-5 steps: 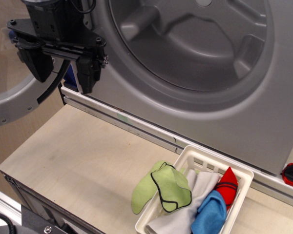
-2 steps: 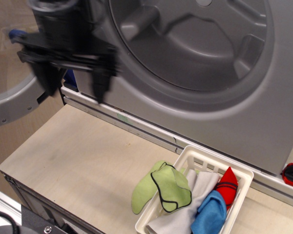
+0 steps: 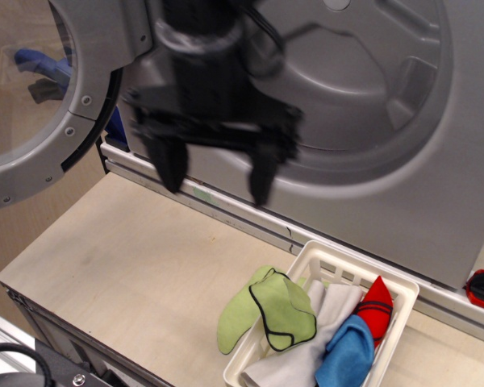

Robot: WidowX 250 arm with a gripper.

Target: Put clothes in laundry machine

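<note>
**Task status: no item loaded, gripper empty above the counter**

The gripper (image 3: 216, 173) appears in the upper centre of the frame, motion-blurred, in front of the lower rim of the laundry machine (image 3: 403, 193) opening. Its two fingers (image 3: 262, 177) point downward and stand wide apart with nothing between them; the hand is spread and holds no cloth.

Location of the clothes: all four pieces are in the lower right of the frame, at the white slatted basket (image 3: 332, 260).
- The light-green cloth (image 3: 278, 310) with black edging drapes over the basket's left rim, partly resting on the wooden counter (image 3: 121, 258).
- The pale-grey cloth (image 3: 306, 347) lies inside the basket.
- The blue cloth (image 3: 348, 355) lies to its right.
- The red striped cloth (image 3: 377, 305) sits at the far side of the basket.

The round glass door (image 3: 44, 105) is swung open at the upper left. The visible part of the ribbed drum (image 3: 339, 64) shows no cloth.

Assessment: none of the task appears complete. All four pieces remain to be picked and placed in the drum. The gripper is well apart from the basket, up and to its left.
</note>
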